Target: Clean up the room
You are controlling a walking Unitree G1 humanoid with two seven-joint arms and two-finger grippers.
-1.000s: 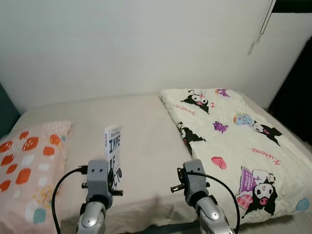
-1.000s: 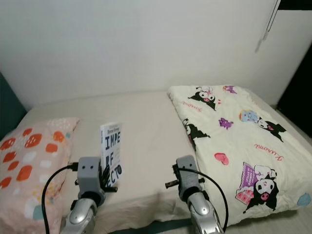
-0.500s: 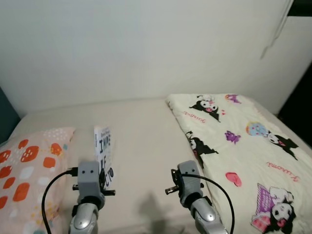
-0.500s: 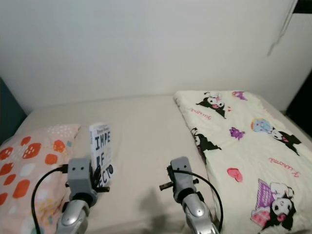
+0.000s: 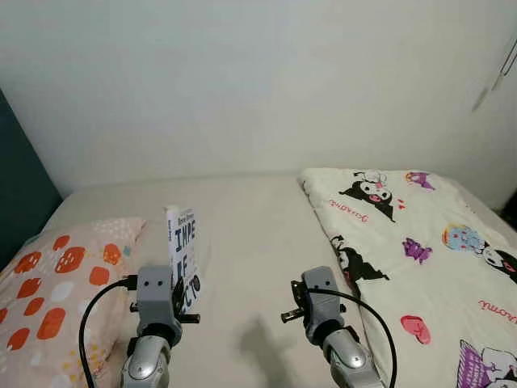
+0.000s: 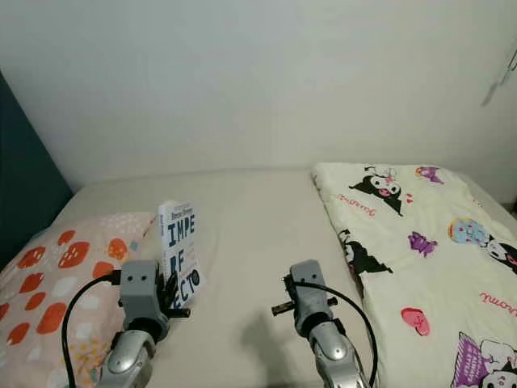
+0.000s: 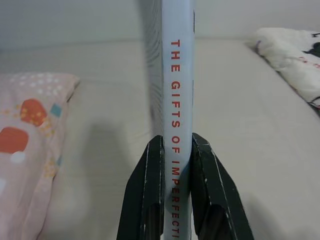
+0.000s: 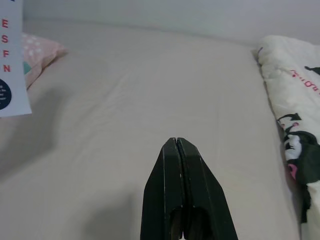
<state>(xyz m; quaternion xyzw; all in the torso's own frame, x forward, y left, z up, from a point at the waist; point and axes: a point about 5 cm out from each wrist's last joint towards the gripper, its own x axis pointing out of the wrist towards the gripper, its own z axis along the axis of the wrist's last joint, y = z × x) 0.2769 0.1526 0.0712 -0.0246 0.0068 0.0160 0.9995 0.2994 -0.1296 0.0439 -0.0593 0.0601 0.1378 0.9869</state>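
Note:
A white book (image 5: 185, 257) with large black letters on its cover stands upright in my left gripper (image 7: 177, 145), which is shut on its pale spine (image 7: 178, 95) printed in red. I hold it above the beige bed sheet (image 5: 250, 234), beside the pink pillow (image 5: 56, 279). My right gripper (image 8: 176, 142) hangs shut over the bare sheet with nothing between its fingers; its wrist (image 5: 320, 297) shows low in the middle of the head view. The book's corner (image 8: 11, 60) appears at the edge of the right wrist view.
A cream blanket (image 5: 420, 234) with cartoon prints covers the right half of the bed. The pink pillow with orange and red patches lies at the left. A dark teal panel (image 5: 20, 186) stands at the far left, a white wall (image 5: 258, 81) behind the bed.
The camera has swung to the left and a little up: the blanket has slid right and more of the teal panel has come into view. The left gripper still holds the book upright.

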